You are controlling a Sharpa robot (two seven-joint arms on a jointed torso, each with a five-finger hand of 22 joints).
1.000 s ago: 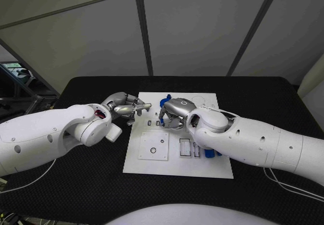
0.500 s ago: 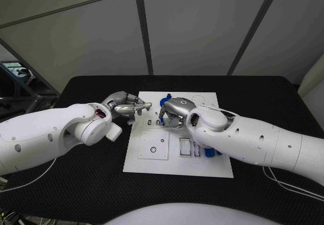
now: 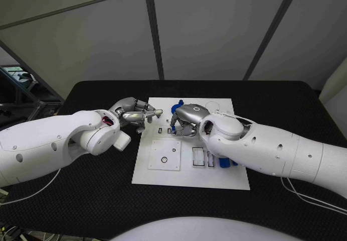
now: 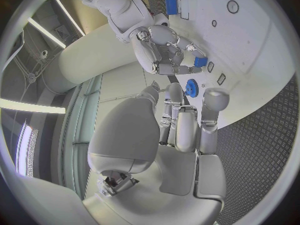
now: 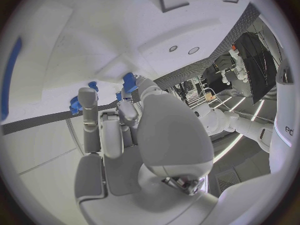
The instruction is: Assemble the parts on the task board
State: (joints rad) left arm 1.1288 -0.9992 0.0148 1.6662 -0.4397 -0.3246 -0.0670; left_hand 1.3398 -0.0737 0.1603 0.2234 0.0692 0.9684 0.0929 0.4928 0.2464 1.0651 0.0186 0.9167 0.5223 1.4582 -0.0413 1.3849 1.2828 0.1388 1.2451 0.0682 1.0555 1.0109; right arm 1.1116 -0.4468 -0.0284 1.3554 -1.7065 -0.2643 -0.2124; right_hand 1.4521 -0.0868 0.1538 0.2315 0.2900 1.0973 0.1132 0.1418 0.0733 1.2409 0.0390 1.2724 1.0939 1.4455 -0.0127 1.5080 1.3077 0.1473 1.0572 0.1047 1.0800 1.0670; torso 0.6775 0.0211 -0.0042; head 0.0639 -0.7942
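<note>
Parts sit at the far end of the task board [image 3: 189,175], right where my two hands meet. My right hand [image 3: 189,119] pinches a small blue block [image 5: 129,81] at its fingertips, just above the board's small slots. My left hand [image 3: 134,113] hovers at the board's left edge with nothing between its fingertips. More blue parts [image 3: 225,162] lie beside my right forearm.
</note>
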